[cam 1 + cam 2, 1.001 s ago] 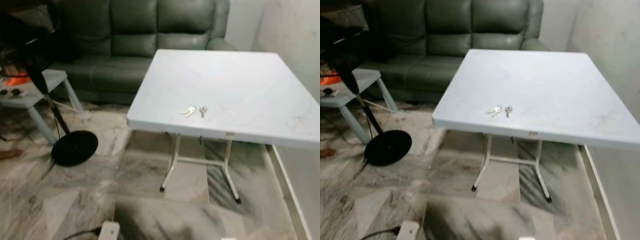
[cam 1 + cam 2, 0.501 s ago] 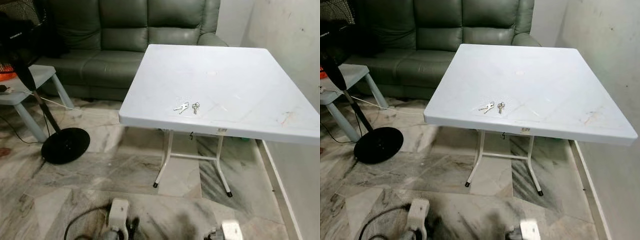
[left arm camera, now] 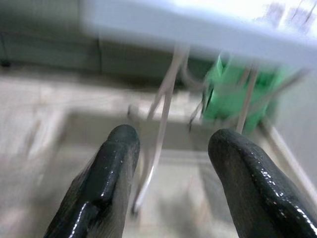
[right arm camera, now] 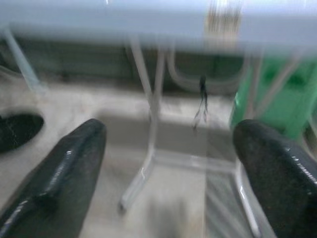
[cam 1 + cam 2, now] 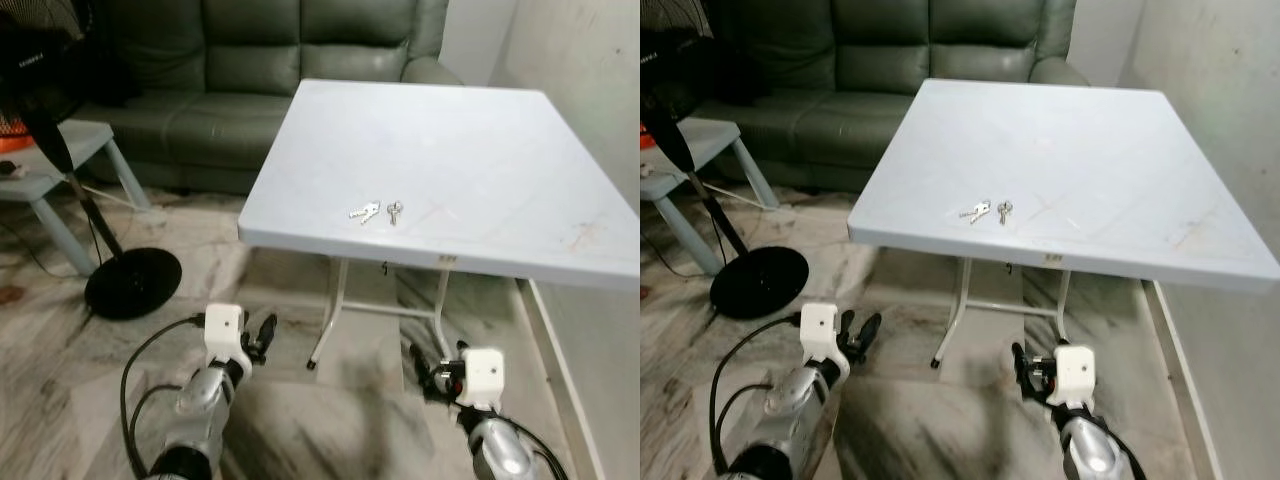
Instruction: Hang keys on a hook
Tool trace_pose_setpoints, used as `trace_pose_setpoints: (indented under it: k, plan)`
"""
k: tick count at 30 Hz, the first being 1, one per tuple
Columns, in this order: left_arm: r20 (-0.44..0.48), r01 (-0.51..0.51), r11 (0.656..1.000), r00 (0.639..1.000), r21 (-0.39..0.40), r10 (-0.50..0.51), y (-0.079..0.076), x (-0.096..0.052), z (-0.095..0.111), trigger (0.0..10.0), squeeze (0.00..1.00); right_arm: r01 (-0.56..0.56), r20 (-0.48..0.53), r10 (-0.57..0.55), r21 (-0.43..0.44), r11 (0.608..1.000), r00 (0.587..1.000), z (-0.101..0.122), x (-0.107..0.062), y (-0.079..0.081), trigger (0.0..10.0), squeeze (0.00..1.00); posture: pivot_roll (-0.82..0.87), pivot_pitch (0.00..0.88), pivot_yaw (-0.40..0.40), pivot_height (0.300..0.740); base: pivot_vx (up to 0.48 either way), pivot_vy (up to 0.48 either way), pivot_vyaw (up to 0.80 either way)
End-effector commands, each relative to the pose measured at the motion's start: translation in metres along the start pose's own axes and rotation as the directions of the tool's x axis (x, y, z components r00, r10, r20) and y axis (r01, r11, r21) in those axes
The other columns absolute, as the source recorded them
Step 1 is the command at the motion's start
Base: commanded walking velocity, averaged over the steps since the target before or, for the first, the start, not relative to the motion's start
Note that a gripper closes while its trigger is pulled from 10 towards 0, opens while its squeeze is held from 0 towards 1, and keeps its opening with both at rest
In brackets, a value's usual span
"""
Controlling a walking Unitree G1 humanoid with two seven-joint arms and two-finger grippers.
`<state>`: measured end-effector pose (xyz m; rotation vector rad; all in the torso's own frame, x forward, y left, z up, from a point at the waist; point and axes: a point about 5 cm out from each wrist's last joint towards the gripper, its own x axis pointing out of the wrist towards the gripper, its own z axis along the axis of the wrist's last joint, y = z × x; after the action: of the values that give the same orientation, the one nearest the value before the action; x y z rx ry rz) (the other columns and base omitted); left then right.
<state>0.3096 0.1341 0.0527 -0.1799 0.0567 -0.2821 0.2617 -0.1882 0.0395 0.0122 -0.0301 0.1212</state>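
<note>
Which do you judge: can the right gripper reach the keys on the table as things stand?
Probably not yet: the right gripper, open, sits below the table edge, while the keys lie exposed on top.

Head stereo pair angled down at table (image 5: pixel 470 160), wrist cameras low (blurred), sharing its legs (image 3: pixel 161 124)

Left end effector (image 5: pixel 262 330) raised low, fingers apart; right end effector (image 5: pixel 422 368) likewise, fingers spread

Wrist views blurred; keys (image 5: pixel 376 211) clear only in the head views.
</note>
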Motion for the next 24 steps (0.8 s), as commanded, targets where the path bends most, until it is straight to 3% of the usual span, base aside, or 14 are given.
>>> trace_pose_setpoints:
  k: [1,7,13,16,18,21,24]
  plan:
    - [0.051,0.033,0.999,0.998,-0.017,-0.032,-0.004,-0.003,0.008,10.0,0.0,-0.02,0.062,0.02,0.007,1.0,0.998,0.012,-0.002,0.004,10.0,0.0,0.01,0.07,0.011,0.74,0.0,0.0,0.0]
    - [0.167,0.041,0.995,0.986,-0.087,-0.026,-0.005,-0.022,0.031,10.0,0.0,-0.048,0.139,0.043,0.031,0.998,0.989,0.032,-0.023,0.008,10.0,0.0,0.0,0.07,0.016,0.74,0.0,0.0,0.0]
    - [0.149,0.017,0.991,0.989,-0.129,0.002,0.003,-0.033,0.034,10.0,0.0,-0.029,0.092,0.024,0.048,0.998,0.995,0.031,-0.035,0.006,10.0,0.0,0.0,0.084,0.013,0.74,0.0,0.0,0.0]
    - [0.119,0.005,0.991,0.993,-0.13,0.011,0.004,-0.032,0.033,10.0,0.0,-0.034,0.097,0.029,0.049,0.998,0.995,0.036,-0.03,0.008,10.0,0.0,0.0,0.097,0.013,0.74,0.0,0.0,0.0]
    - [0.147,0.015,0.982,0.989,-0.19,0.013,0.001,-0.03,0.044,10.0,0.0,-0.049,0.136,0.039,0.066,0.997,0.99,0.049,-0.024,0.013,10.0,0.0,0.01,0.103,0.015,0.74,0.0,0.0,0.0]
    - [0.133,0.068,0.989,0.99,-0.132,-0.051,-0.006,-0.033,0.047,10.0,0.0,-0.075,0.17,0.063,0.066,0.995,0.983,0.063,-0.019,0.018,10.0,0.0,0.01,0.111,0.011,0.74,0.0,0.0,0.0]
    - [0.118,0.061,0.988,0.992,-0.143,-0.044,-0.009,-0.034,0.045,10.0,0.0,-0.11,0.168,0.1,0.047,0.993,0.981,0.066,-0.018,0.022,10.0,0.0,0.02,0.113,0.009,0.74,0.0,0.0,0.0]
